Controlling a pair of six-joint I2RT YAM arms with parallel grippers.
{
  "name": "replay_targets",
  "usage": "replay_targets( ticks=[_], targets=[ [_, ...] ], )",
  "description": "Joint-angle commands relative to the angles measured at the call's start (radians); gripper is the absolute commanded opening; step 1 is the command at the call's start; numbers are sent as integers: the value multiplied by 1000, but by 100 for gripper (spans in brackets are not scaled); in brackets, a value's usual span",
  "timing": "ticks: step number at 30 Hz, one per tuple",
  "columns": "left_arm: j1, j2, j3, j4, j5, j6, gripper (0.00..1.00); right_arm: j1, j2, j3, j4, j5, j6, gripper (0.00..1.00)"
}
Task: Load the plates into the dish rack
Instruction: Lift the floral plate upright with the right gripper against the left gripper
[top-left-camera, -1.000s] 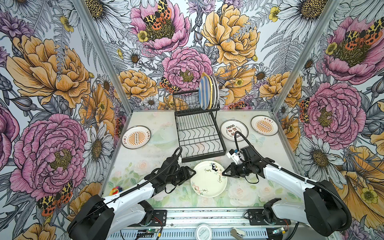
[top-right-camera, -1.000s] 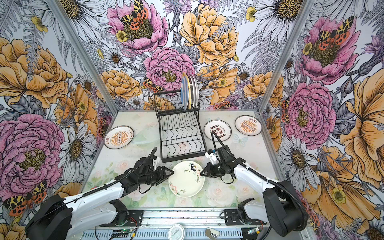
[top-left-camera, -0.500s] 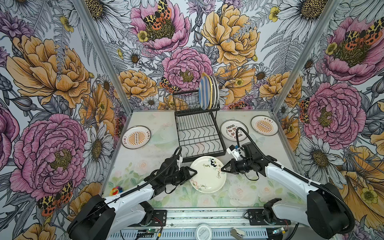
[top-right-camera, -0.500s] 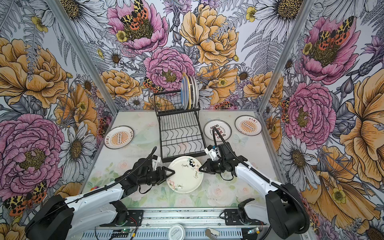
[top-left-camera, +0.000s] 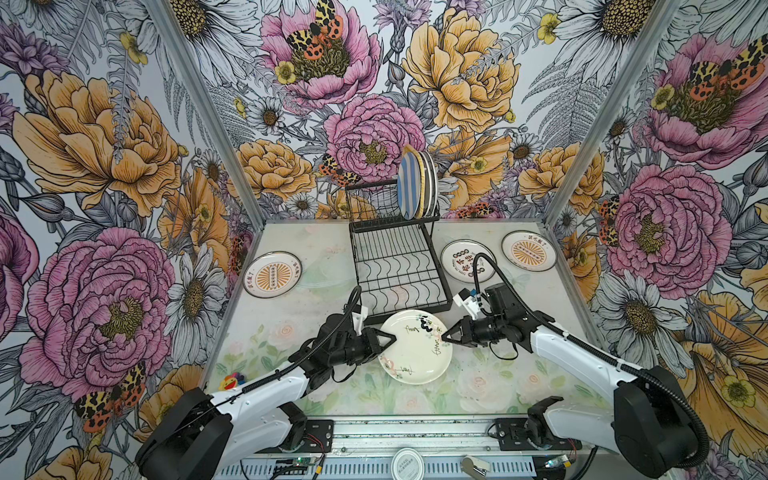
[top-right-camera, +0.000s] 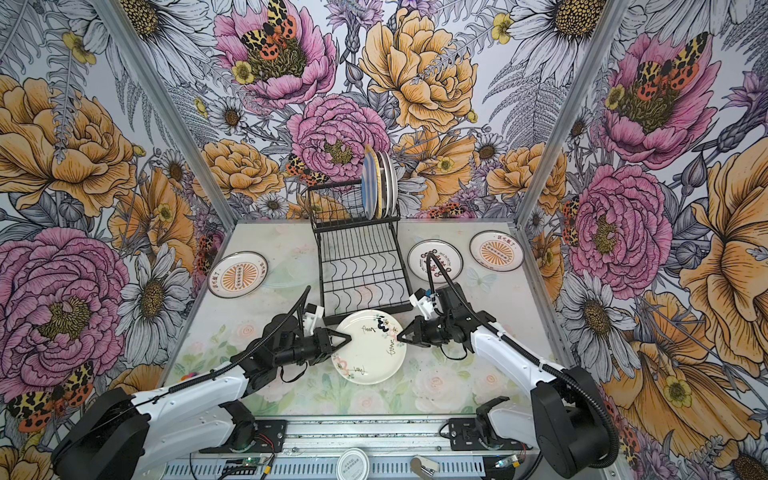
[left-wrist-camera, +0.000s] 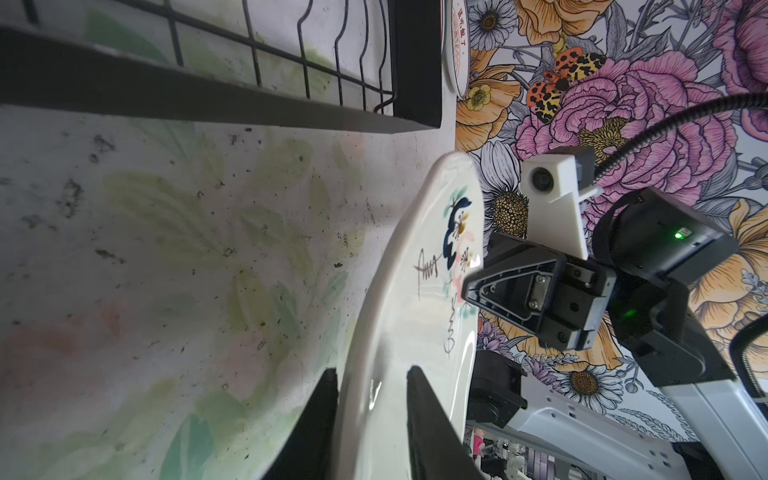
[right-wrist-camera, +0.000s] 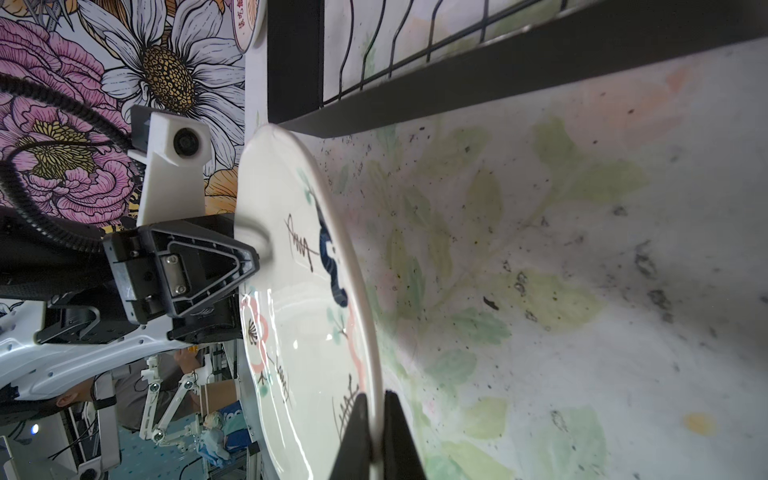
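Flowery walls (top-left-camera: 104, 166) surround us. Our right gripper (top-left-camera: 444, 336) pinches the slippery, breakable plate (top-left-camera: 415, 353) by its rim; our left gripper (top-left-camera: 392, 337) straddles the other edge, tight or not we cannot tell.

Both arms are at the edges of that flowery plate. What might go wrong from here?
1. The right gripper pinches only the thin, glossy rim of the plate, so it might slip and drop.
2. The left gripper straddles the opposite rim. Whether it grips firmly is unclear, so an uneven pull might twist the plate.
3. The plate's far edge is close to the front bar of the dish rack and might knock it.
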Motion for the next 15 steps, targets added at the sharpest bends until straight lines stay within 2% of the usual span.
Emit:
replay_targets(
  ticks=[1, 6, 7, 9, 13, 15],
  targets=[
    [-5, 15, 13, 109, 38, -10, 22, 3, -29, 49, 90, -95, 21, 0],
    [-7, 28, 18, 135, 43, -24, 2, 1, -37, 49, 91, -107, 15, 0],
    [-4, 26, 17, 139, 42, -27, 0, 0, -39, 50, 91, -111, 12, 0],
    [2, 14, 9, 146, 49, -30, 0, -6, -42, 51, 91, -123, 5, 10],
    [26, -36, -11, 143, 68, -23, 0, -11, -40, 68, 111, -191, 10, 38],
    [36, -65, -16, 143, 81, -14, 0, -10, -37, 78, 127, -227, 17, 46]
  ],
)
